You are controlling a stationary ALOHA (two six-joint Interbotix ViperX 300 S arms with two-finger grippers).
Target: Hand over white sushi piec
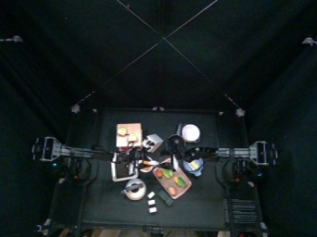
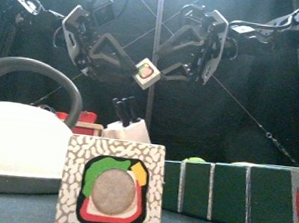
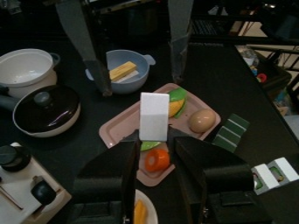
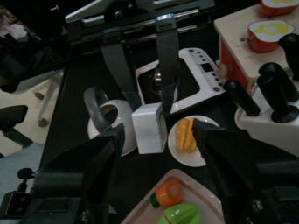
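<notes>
The white sushi piece (image 2: 145, 72) hangs in the air above the table's middle, between the two arms. It is a white block (image 3: 153, 118) with a green and red centre on its end face. My left gripper (image 3: 153, 147) is shut on it, with both jaws pressed to its sides. My right gripper (image 4: 152, 136) is open, its jaws spread wide on either side of the same block (image 4: 147, 128) and not touching it. In the top view both grippers meet near the table's centre (image 1: 158, 154).
Below lie a pink tray (image 3: 117, 131) with toy food, a blue bowl (image 3: 122, 70), a white pot (image 3: 26, 66) and a black lid (image 3: 45, 109). A patterned sushi box (image 2: 111, 185) and a row of green-edged pieces (image 2: 237, 193) stand at the front edge.
</notes>
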